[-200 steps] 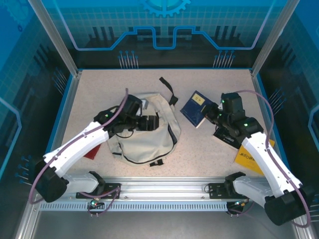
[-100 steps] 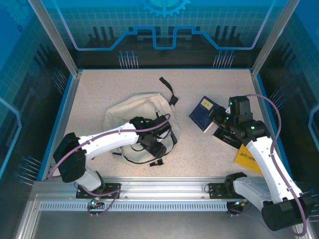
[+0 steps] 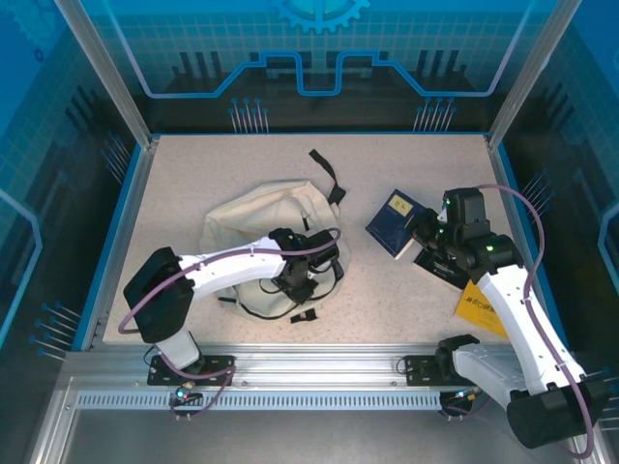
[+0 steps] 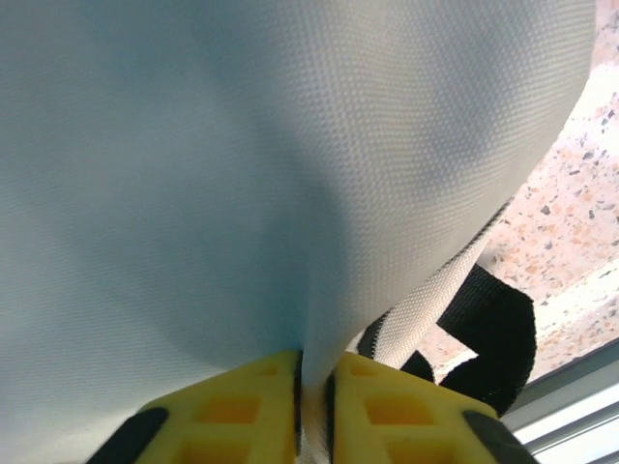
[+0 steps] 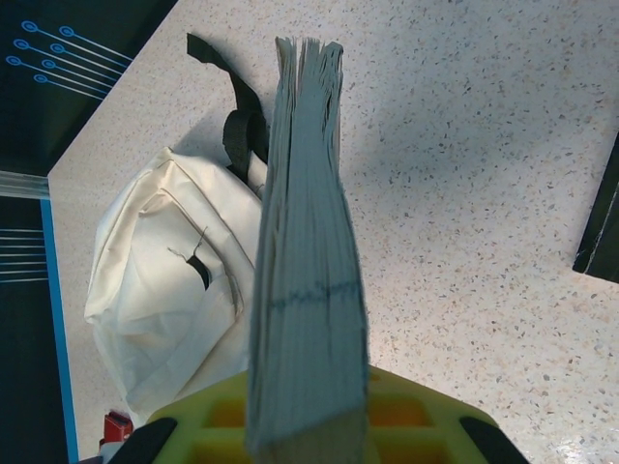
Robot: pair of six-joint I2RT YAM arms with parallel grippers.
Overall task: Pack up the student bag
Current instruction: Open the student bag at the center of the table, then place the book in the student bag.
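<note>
The student bag [image 3: 253, 220], cream fabric with black straps, lies crumpled left of the table's middle. My left arm reaches across its near side, and my left gripper [image 3: 298, 280] is shut on a fold of the bag's cloth [image 4: 290, 193]; the yellow fingers [image 4: 242, 401] pinch it tight in the left wrist view. To the right of the bag, my right gripper [image 3: 420, 232] is shut on a blue book [image 3: 395, 220] held off the table. In the right wrist view the book's page edge [image 5: 308, 222] stands between the fingers, with the bag [image 5: 169, 280] beyond on the left.
A black book [image 3: 437, 268] lies under my right arm and a yellow book [image 3: 481, 309] nearer the right front. Black straps [image 3: 329, 174] trail behind the bag. A small red thing [image 5: 116, 425] shows past the bag. Blue walls border the table.
My left arm moved down and nearer over the bag and its gripper closed on the cloth at the bag's near right side. My right gripper shifted slightly right with the blue book, then held still.
</note>
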